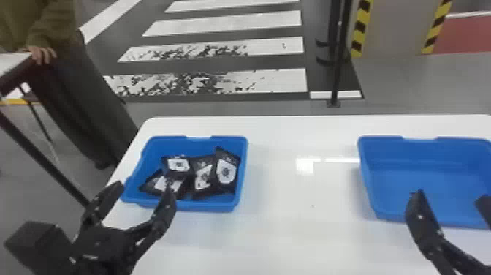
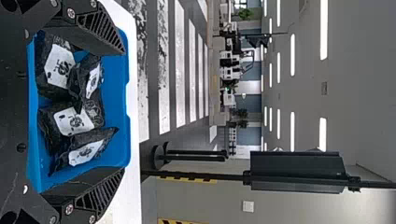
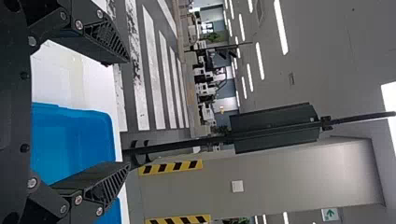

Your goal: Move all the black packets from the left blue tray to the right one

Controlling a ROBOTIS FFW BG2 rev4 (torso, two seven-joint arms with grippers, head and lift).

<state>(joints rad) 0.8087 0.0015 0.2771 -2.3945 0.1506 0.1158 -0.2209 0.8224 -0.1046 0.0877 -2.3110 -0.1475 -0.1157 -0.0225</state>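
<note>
- In the head view, with twelve o'clock pointing away from the robot, the left blue tray is sitting on the white table at nine o'clock from the right blue tray.
- Four black packets are lying in the left blue tray: one toward eleven o'clock, one at eight, one at four and one at three.
- The eleven o'clock packet is partly covering the eight o'clock one, and pale labels are showing on all four.
- The left gripper is hanging at the left tray's eight o'clock side, its two fingers standing apart; whether it is touching the rim, I cannot tell.
- The right gripper is hanging toward the right tray's four o'clock, its fingers also standing well apart.
- A dark post is standing on the floor beyond the table, toward one o'clock.
</note>
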